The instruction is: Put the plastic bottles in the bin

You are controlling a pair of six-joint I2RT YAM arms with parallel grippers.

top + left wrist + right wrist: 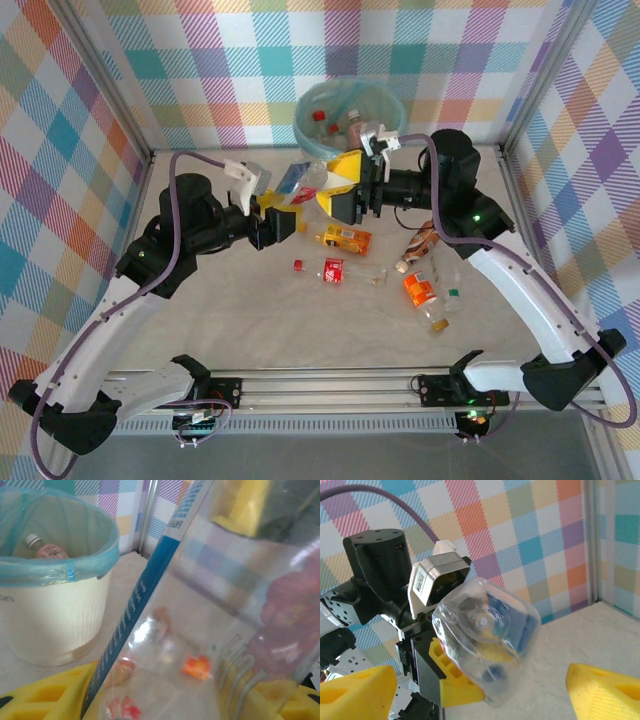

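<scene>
The bottle (485, 645) is glossy clear plastic, the bin (55, 625) matt and ribbed

Overhead; both wrist views near bottle (485, 647)

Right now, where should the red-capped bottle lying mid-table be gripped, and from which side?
The red-capped bottle lies flat on the table, long axis left to right, cap to the left, apart from the orange-labelled bottle beyond it. So probably grip across its midsection, at the red label, coming straight down and closing on its near and far sides.
</scene>
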